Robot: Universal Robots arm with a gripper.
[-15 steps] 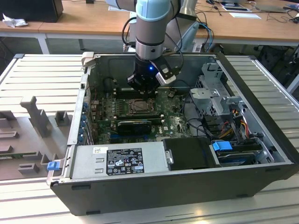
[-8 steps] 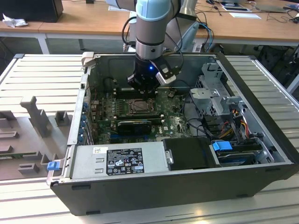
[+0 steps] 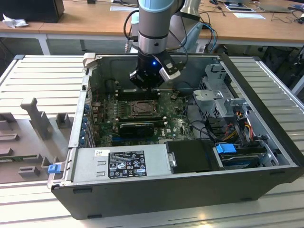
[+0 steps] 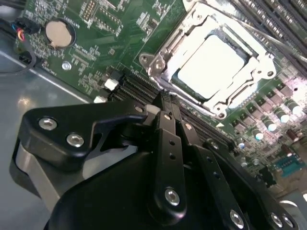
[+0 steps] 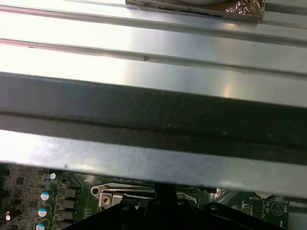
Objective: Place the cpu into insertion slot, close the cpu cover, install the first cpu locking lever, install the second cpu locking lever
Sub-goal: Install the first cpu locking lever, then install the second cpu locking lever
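Note:
The cpu [image 4: 211, 64] lies flat in the insertion slot [image 3: 142, 108], its silver top shining. The cpu cover [image 4: 160, 64], a silver frame, is down around it, and its edge also shows in the first wrist view [image 5: 120, 194]. A thin lever rod [image 4: 249, 29] runs along one side of the socket. My gripper [image 4: 163, 98] hangs just above the board beside the socket, black fingers pressed together with nothing between them. In the exterior view the gripper [image 3: 145, 85] stands over the socket's far edge inside the open computer case.
A black graphics card [image 3: 137, 127] sits on the near side of the socket, with the power supply [image 3: 123, 164] in front. A drive cage [image 3: 218, 95] and cables fill the exterior view's right. Memory slots [image 4: 268, 19] and a coin battery [image 4: 60, 34] flank the socket. The case wall [image 5: 153, 115] is close.

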